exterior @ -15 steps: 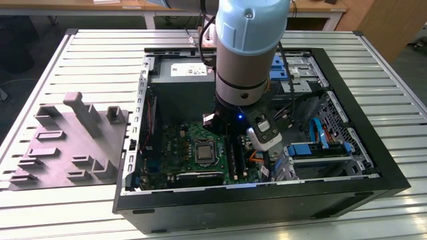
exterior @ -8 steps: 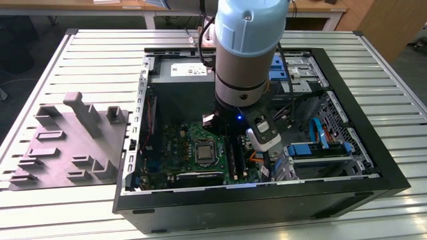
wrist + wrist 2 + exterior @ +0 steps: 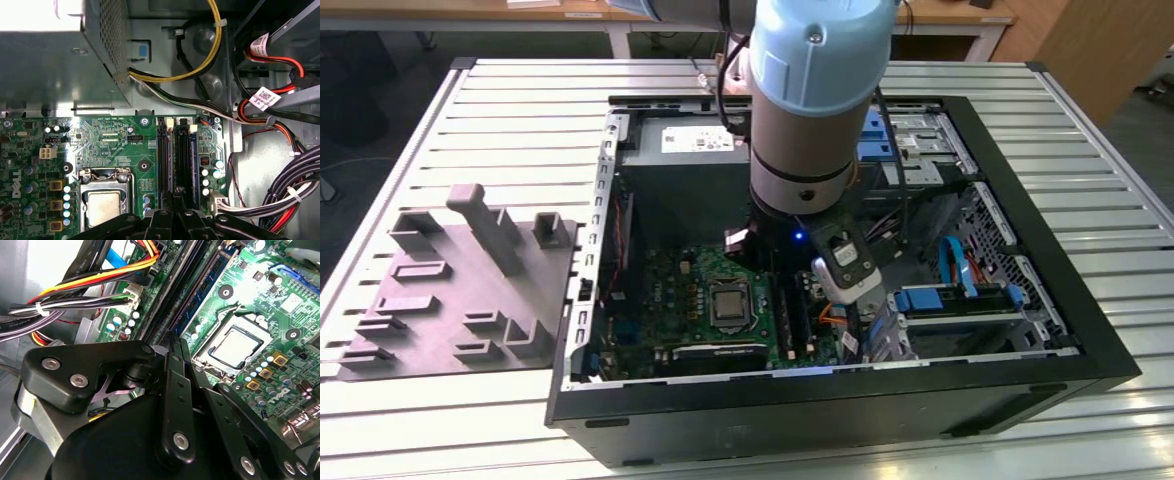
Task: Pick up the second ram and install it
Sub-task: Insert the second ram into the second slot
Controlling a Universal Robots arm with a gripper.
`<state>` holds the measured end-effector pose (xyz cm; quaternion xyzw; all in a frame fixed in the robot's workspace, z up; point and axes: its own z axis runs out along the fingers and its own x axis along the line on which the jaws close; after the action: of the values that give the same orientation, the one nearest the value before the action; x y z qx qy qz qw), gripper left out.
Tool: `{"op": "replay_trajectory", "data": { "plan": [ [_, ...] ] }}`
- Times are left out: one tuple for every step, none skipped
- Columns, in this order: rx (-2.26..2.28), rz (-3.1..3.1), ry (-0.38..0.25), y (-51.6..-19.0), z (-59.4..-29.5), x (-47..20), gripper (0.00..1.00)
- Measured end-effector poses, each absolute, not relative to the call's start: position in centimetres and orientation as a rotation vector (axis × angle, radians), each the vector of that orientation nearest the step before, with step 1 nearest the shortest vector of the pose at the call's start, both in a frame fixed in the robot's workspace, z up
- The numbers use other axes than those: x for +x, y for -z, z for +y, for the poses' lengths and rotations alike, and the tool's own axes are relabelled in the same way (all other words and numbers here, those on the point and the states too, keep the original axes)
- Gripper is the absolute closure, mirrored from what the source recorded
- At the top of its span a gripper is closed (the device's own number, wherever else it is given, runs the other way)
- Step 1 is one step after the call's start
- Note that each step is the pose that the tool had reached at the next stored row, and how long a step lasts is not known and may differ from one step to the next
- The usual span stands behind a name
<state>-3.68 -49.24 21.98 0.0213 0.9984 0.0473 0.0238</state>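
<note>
The black gripper (image 3: pixel 172 347) linkage looms closest in the second wrist view, its fingers (image 3: pixel 176 357) drawn together into a narrow point just above the motherboard (image 3: pixel 280 305). Straight beyond the tips, the second ram (image 3: pixel 207 282) stands seated in a black slot rail, its blue board edge on, apart from the fingers, which hold nothing. In the first wrist view the clenched tips (image 3: pixel 172 196) sit over the slot rails (image 3: pixel 172 155), beside the processor socket (image 3: pixel 102 202). In the exterior view the arm (image 3: pixel 807 110) reaches down into the open computer case (image 3: pixel 1067 345).
</note>
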Motion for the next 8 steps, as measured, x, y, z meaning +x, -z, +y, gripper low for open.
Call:
{"op": "replay_trajectory", "data": {
  "plan": [
    [0.066,3.090,-0.146,-21.96,-49.24,-3.68,0.89],
    [0.066,3.090,-0.147,-21.94,-49.24,-3.68,0.89],
    [0.066,3.090,-0.147,-21.94,-49.24,-3.68,0.89],
    [0.066,3.090,-0.147,-21.94,-49.24,-3.68,0.89],
    [0.066,3.090,-0.147,-21.94,-49.24,-3.68,0.89],
    [0.066,3.090,-0.147,-21.93,-49.24,-3.68,0.89],
    [0.066,3.090,-0.150,-21.91,-49.26,-3.68,0.89],
    [0.066,3.089,-0.152,-21.91,-49.28,-3.68,0.89]
  ]
}}
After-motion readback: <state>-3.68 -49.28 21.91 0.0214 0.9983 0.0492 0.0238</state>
